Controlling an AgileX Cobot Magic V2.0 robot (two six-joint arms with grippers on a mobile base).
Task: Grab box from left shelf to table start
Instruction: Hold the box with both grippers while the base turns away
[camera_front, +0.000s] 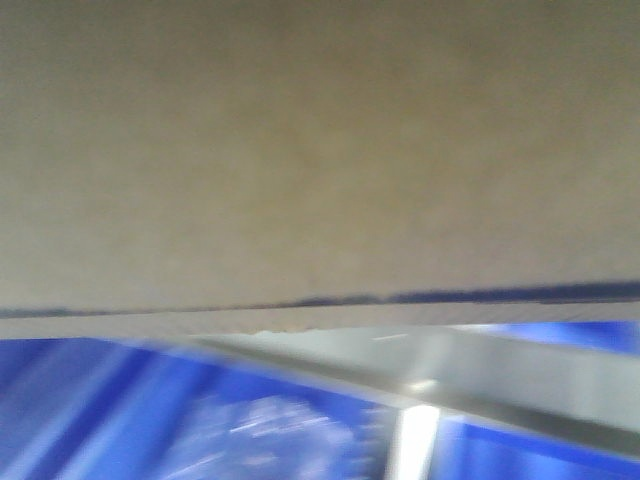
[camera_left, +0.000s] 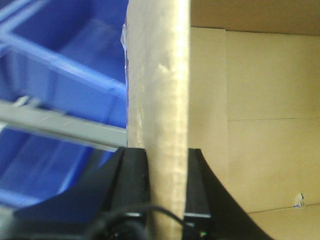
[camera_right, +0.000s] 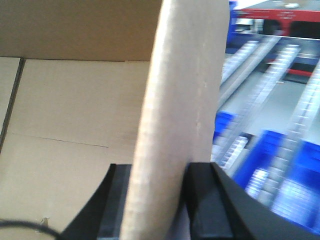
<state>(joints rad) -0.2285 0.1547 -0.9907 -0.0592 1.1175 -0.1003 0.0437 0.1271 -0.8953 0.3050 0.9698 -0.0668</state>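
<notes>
Box (camera_front: 300, 150) fills the upper front view, above the blue bins (camera_front: 150, 420) and a silver rail (camera_front: 500, 380). Left gripper (camera_left: 167, 156) is clamped onto one upright box wall, with a finger on each face. Right gripper (camera_right: 160, 170) grips another wall likewise. The shelf (camera_right: 280, 75), with its rollers, lies beyond it.

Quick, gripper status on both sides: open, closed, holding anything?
Left gripper: closed, clamped on a wall of the box.
Right gripper: closed, clamped on a wall of the box too.
</notes>
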